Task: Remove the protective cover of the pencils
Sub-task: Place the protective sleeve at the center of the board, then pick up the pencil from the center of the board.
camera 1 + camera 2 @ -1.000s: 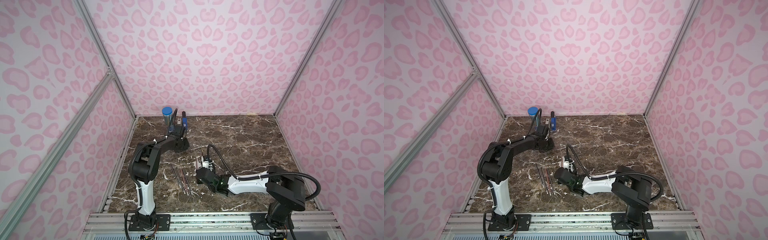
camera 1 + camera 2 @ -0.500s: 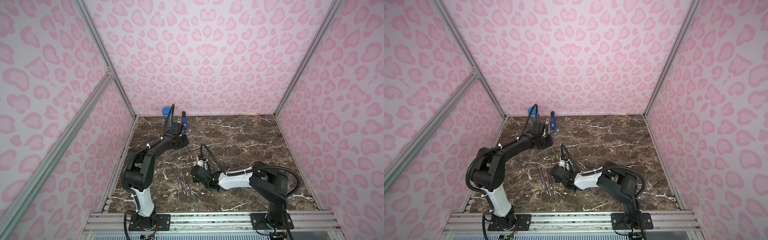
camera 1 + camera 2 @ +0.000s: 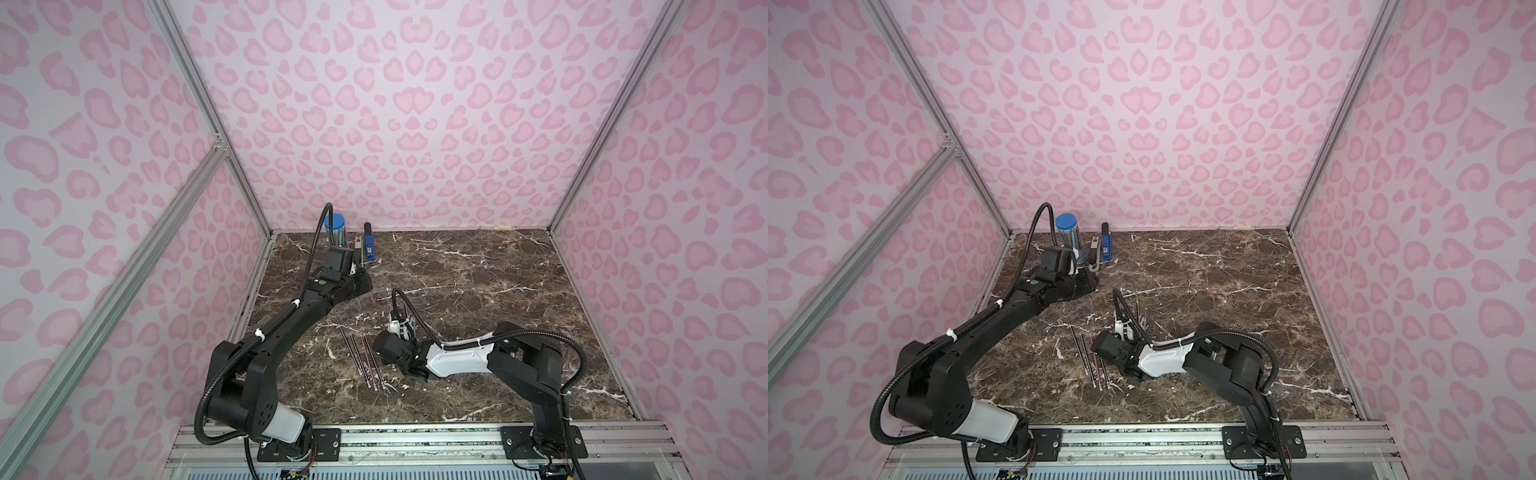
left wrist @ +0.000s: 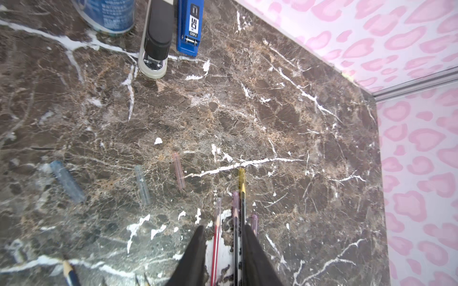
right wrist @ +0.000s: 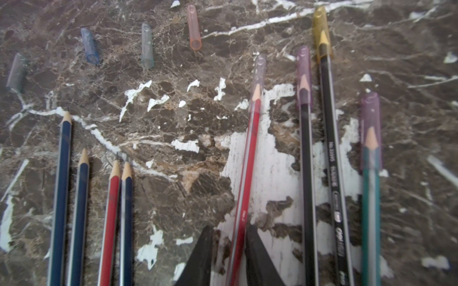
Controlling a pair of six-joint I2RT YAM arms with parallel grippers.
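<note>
In the right wrist view my right gripper point(image 5: 229, 226) is open, with its fingers on either side of a red pencil point(image 5: 247, 153) that wears a clear cover point(image 5: 259, 74). Beside it lie two black pencils point(image 5: 306, 148) and a green pencil point(image 5: 370, 198), each covered. Several bare pencils point(image 5: 62, 173) lie apart from them, and loose covers point(image 5: 194, 27) lie beyond. In both top views my left gripper point(image 3: 363, 282) sits at the back left. In its wrist view my left gripper point(image 4: 223, 226) is open, with pencil shafts showing in the gap.
A clear blue-lidded tube point(image 3: 335, 230), a black stapler point(image 3: 359, 251) and a blue stapler point(image 3: 370, 247) stand at the back left by the wall. Pink patterned walls close in the marble table point(image 3: 478, 291) on three sides.
My right wrist has shifted slightly left over the pencils and its elbow has swung. My left arm's elbow has dropped lower and leftward, while its gripper stays at the back.
</note>
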